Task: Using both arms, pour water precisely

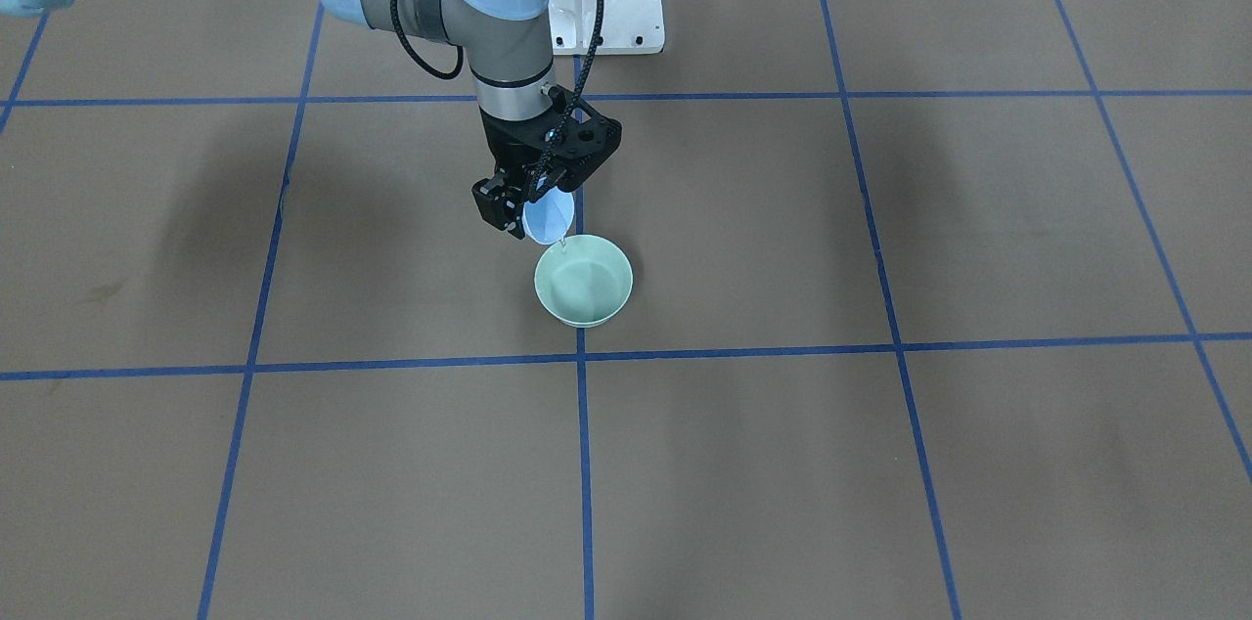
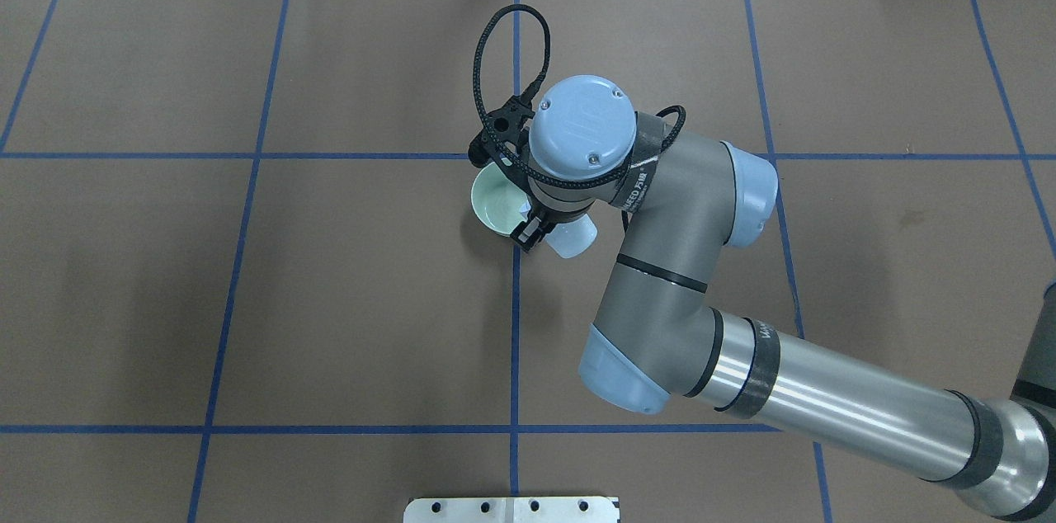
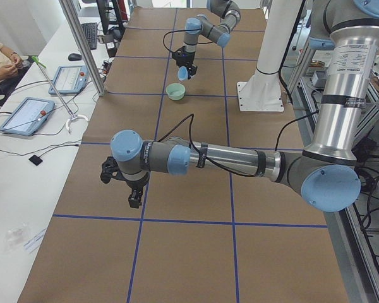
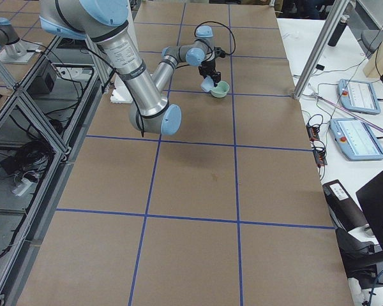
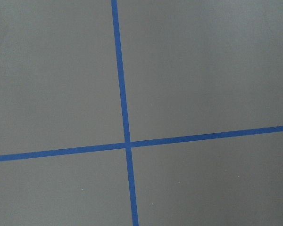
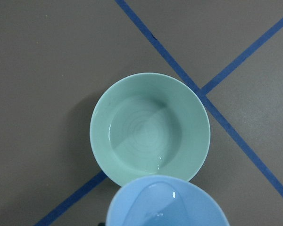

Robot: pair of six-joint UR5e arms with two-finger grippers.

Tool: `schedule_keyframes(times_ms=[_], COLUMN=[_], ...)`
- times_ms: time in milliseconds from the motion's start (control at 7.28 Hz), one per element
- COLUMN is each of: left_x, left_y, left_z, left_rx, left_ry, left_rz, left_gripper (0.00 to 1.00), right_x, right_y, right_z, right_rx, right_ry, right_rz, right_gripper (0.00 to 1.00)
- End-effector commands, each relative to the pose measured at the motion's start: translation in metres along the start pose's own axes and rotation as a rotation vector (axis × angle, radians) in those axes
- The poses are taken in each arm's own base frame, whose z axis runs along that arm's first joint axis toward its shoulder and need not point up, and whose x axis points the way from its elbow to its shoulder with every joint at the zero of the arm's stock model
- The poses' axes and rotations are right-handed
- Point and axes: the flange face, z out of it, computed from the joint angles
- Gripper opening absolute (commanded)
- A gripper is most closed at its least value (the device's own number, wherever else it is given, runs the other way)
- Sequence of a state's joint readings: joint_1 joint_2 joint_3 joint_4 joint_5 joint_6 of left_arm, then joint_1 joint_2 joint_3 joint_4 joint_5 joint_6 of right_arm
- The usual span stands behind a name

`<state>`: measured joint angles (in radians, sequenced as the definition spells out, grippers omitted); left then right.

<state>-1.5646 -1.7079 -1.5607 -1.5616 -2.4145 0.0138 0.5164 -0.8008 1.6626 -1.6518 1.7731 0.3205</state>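
Right jaws hold blue cup — tilted; water in green bowl

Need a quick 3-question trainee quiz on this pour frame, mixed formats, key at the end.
1. True or false: the blue cup stands upright on the table.
2. The green bowl stands: A on a blue tape line, B on a white tray, C in a gripper.
3. Fill in: the right gripper tips the cup over the bowl, which holds rippling ____.
Key: 1 false; 2 A; 3 water.
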Motion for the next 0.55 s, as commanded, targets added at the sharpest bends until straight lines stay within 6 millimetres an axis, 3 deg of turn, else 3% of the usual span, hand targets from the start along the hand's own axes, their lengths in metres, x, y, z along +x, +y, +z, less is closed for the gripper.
schedule_keyframes(times_ms=[0, 412], left_x=[0.001, 0.001], left_y=[-0.001, -0.001], left_z=[-0.001, -0.001], left_rx=[0.001, 0.001], left_ry=[0.0, 0.0], left_rz=[0.001, 0.0], left_gripper=[1.0, 1.0], right_x=[0.001, 0.007], right_y=[-0.006, -0.036], right_z=[-0.002, 0.003], right_rx=[-0.023, -0.066], right_ry=[0.009, -0.044], right_rz=[-0.011, 0.001], right_gripper=[0.0, 0.0])
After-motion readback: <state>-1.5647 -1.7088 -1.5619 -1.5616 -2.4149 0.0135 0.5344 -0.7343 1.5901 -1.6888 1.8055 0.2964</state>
